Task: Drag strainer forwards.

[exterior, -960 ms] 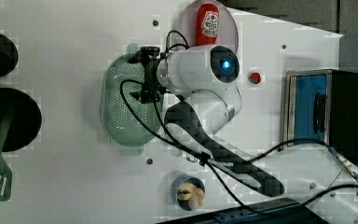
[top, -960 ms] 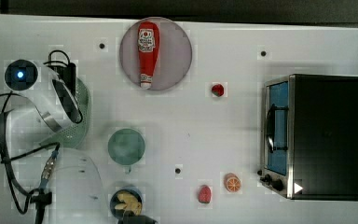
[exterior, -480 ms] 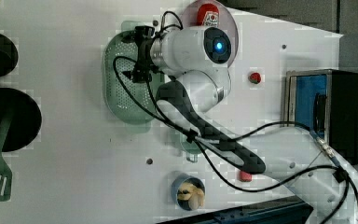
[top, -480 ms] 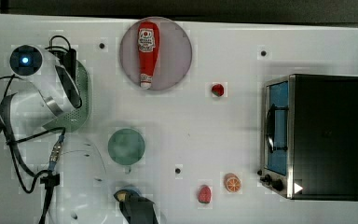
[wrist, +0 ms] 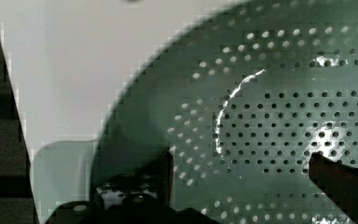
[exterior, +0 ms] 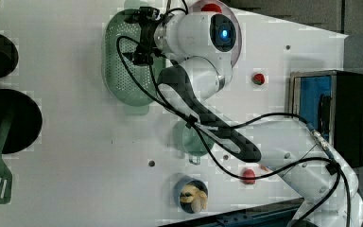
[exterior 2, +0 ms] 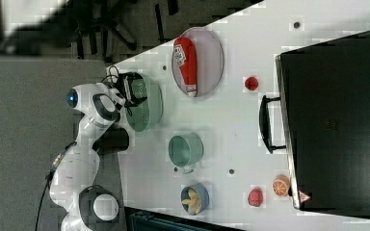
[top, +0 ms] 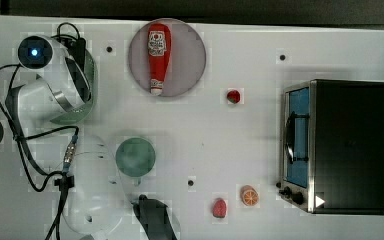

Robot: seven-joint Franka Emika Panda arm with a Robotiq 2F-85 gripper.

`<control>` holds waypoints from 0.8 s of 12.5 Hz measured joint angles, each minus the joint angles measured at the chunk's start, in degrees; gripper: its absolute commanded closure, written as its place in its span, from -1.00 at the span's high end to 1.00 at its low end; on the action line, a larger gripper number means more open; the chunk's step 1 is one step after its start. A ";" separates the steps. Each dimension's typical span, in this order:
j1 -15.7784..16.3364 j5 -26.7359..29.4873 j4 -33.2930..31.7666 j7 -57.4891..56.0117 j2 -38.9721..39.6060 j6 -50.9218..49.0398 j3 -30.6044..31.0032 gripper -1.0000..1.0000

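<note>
Strainer [exterior: 123,66] located at desk [top: 260,140] corner, top view's upper left, beside plate [top: 187,60] bearing ketchup bottle [top: 157,55]. Pincer [wrist: 242,172] seen inside strainer bowl in wrist view, fingers [wrist: 340,179] spread apart, one at rim wall, other over perforated floor. Teal cup [top: 135,156] noted well apart from strainer.

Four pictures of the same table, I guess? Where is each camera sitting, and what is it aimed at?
Top view: overhead, straight down on the white table; the arm covers the strainer.
Left view: high at one side, showing the strainer, gripper inside it, and the arm.
Right view: high, opposite side; the arm reaches over the table edge.
Wrist view: on the arm, looking into the strainer; both fingers visible.
Top and right views share the ketchup bottle and toaster oven.
</note>
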 measured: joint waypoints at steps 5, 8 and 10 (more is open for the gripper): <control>0.32 -0.09 0.84 0.00 0.11 0.64 -1.56 1.00; 0.27 0.56 2.18 0.00 -0.17 -1.76 -1.56 1.00; 0.49 0.49 2.13 0.00 -1.68 -7.19 -1.88 1.00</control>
